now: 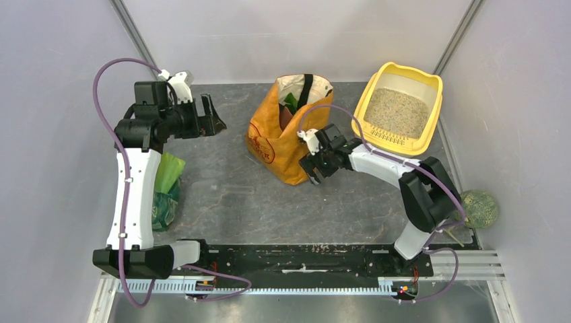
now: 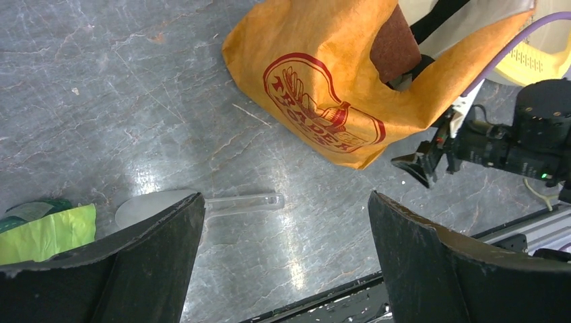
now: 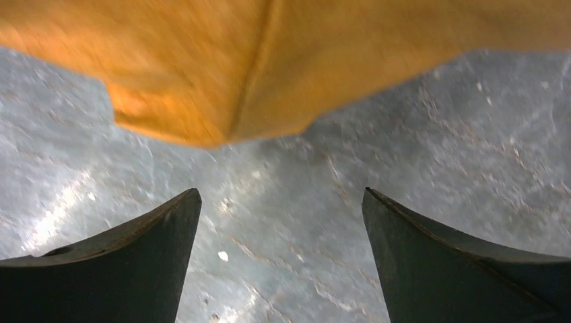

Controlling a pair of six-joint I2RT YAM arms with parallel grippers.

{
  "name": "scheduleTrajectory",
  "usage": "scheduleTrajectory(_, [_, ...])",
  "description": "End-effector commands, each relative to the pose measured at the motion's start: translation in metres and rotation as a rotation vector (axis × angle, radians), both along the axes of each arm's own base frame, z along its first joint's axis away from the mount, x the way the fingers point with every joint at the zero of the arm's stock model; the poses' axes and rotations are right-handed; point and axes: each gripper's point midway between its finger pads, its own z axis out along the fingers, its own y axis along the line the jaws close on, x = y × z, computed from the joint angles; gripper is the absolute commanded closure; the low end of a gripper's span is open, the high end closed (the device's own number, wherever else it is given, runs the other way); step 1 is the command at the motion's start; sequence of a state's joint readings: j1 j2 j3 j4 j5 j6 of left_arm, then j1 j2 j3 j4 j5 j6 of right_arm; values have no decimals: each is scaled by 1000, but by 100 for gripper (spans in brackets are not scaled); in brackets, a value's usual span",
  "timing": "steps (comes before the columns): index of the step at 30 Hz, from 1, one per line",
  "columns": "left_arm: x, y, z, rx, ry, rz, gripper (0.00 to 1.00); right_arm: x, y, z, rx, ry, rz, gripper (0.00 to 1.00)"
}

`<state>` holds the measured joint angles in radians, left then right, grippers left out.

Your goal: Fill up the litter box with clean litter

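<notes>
The yellow litter box [image 1: 431,95] sits at the far right of the table with beige litter [image 1: 397,111] spread in it; its slotted lip also shows in the left wrist view [image 2: 532,62]. A green litter bag [image 1: 165,190] lies at the left, partly under my left arm, and its edge shows in the left wrist view [image 2: 47,232]. My left gripper [image 1: 213,118] is open and empty, held above the table left of the orange bag [image 1: 283,134]. My right gripper [image 1: 315,169] is open and empty, low beside the orange bag's near right corner [image 3: 202,128].
A clear plastic scoop [image 2: 202,204] lies on the grey table next to the green bag. The orange bag stands open with something green [image 1: 291,102] and a black strap inside. A green round object [image 1: 479,207] lies at the table's right edge. The arm rail runs along the near edge.
</notes>
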<state>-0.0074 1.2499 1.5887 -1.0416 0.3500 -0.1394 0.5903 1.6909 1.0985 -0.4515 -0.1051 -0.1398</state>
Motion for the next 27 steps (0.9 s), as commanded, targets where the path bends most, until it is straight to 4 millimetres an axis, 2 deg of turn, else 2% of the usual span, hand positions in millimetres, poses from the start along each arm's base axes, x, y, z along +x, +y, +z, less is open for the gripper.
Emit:
scheduleTrajectory(1, [9,-7,18,-63,-51,-3,3,40,45,16,110,-131,-37,3])
scheduleTrajectory(5, [17,0,18,-87,-46,26,3,63,69,9,153,-150,-71,3])
scheduleTrajectory(11, [24,7,14,-113,-28,43,3,98,106,12,202,-190,-51,3])
scheduleTrajectory(22, [38,18,-2,-144,14,66,3,189,161,13,245,-340,-59,3])
scheduleTrajectory(23, [39,19,-2,-145,14,66,3,195,165,10,241,-349,-52,3])
scheduleTrajectory(25, [40,19,-1,-146,10,59,3,200,171,18,243,-361,-23,3])
scheduleTrajectory(27, [40,19,1,-144,1,47,3,186,171,28,245,-335,40,3])
